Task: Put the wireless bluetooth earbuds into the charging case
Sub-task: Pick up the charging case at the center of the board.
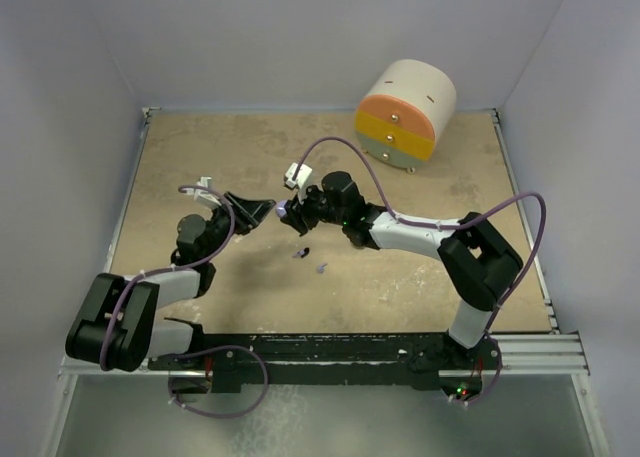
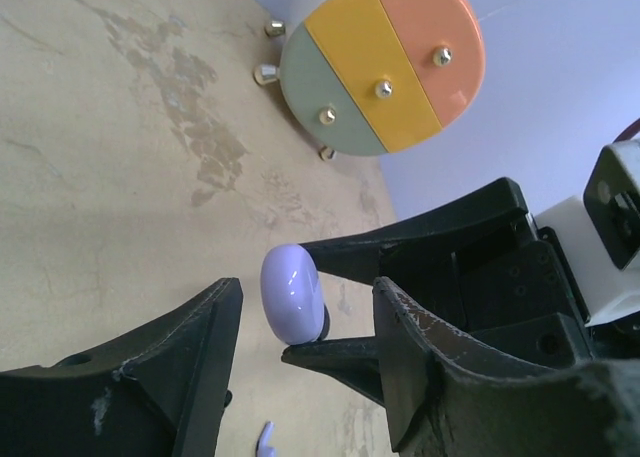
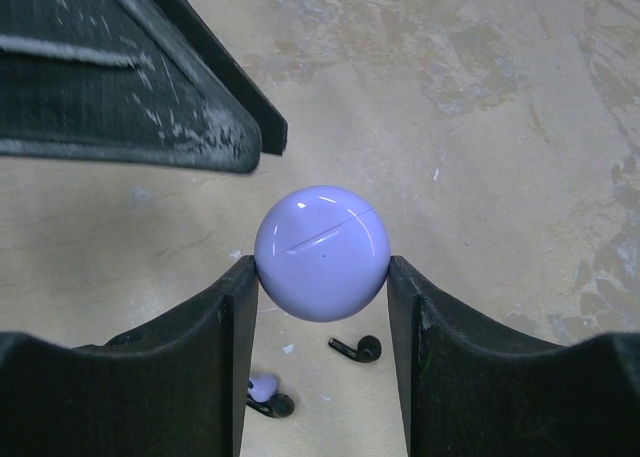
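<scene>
Tan mottled table [image 1: 200, 157] with pale lavender walls [image 1: 300, 37] on three sides. Left arm [image 1: 150, 287] comes in from 7 o'clock and right arm [image 1: 420, 235] from 4 o'clock; the two meet near table centre. Round drawer unit [image 1: 405, 115] sits at 1 o'clock by the back wall: cream body, with orange, yellow and grey-green drawer fronts, each with a small metal knob.

Right gripper [image 1: 288, 213] is clamped on the charging case [image 3: 322, 252], a glossy lavender round puck pinched on both sides by the black fingers [image 3: 190, 357]. A seam line runs across its face and it looks closed. It's lifted off the table, at centre in the top view.

Left gripper [image 1: 266, 208] is at 9 o'clock of the case with jaws spread and nothing in them. One fingertip [image 3: 265, 137] is just beside the case at its 11 o'clock in the right wrist view, with a small gap showing.

Earbuds are lying loose on the table at 5 o'clock of the case, near it and not in it. Black earbud [image 3: 358, 349] and lavender earbud [image 3: 263, 389] sit close together but apart.
</scene>
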